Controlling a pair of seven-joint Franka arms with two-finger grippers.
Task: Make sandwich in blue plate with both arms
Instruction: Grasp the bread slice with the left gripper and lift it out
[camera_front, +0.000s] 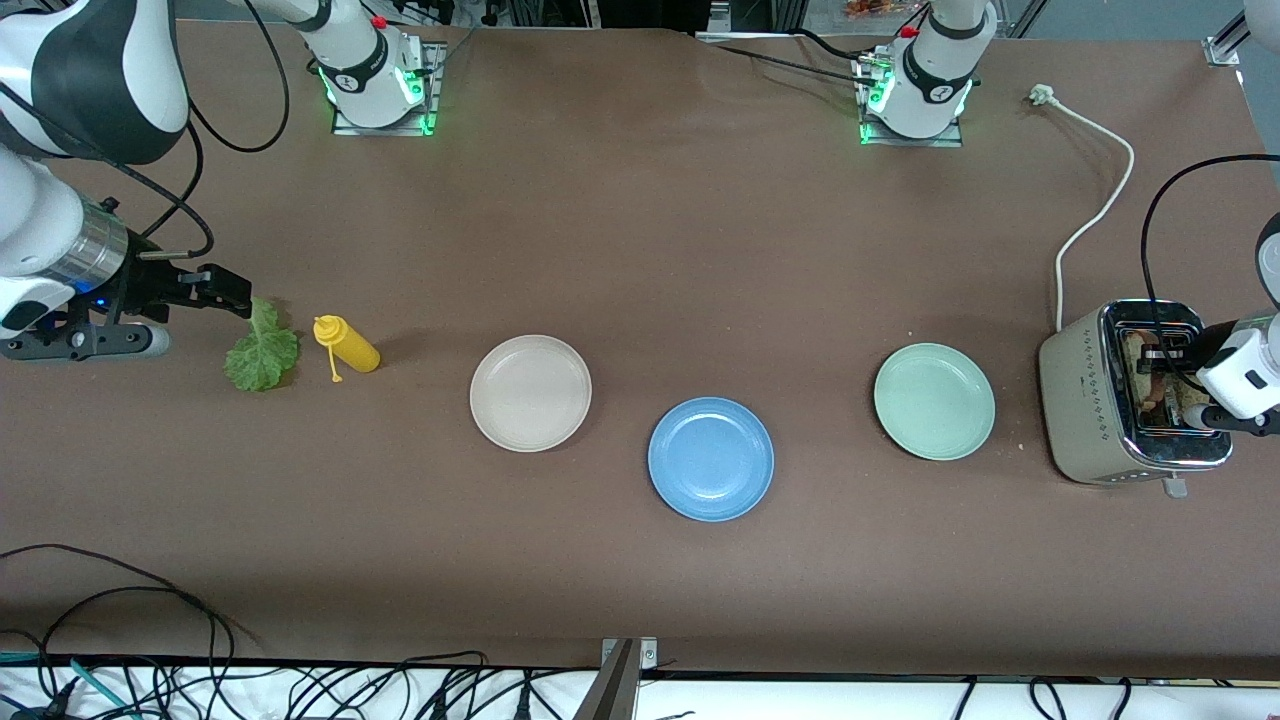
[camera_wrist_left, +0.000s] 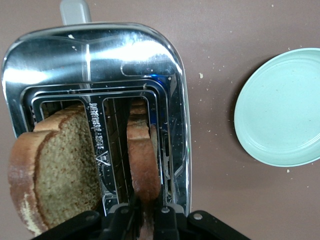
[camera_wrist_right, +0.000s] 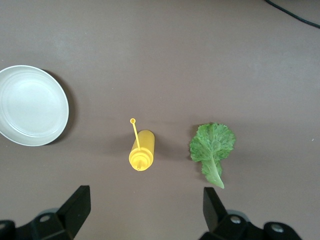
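1. The left gripper (camera_wrist_left: 142, 220) is down at the top of a silver toaster (camera_front: 1090, 400) at the left arm's end of the table, its fingers closed on the top edge of a slice of brown bread (camera_wrist_left: 142, 155) that stands upright in one slot.
2. A second slice of bread (camera_wrist_left: 55, 170) stands in the neighbouring slot just beside the held one, leaning outward and not touched by the gripper.
3. A pale mint-green plate (camera_front: 934, 401) lies on the table near the toaster, toward the middle of the table from the left gripper.
4. The blue plate (camera_front: 711, 459) lies near the middle of the table, well apart from both grippers, and nothing lies on it.
5. The right gripper (camera_front: 222, 289) hovers at the right arm's end of the table with its fingers spread wide, holding nothing.
6. A green lettuce leaf (camera_front: 262, 350) lies flat on the table just below the right gripper.
7. A yellow squeeze bottle (camera_front: 347, 345) stands upright just beside the leaf, toward the middle of the table.
8. An off-white plate (camera_front: 530, 393) sits between the bottle and the blue plate.
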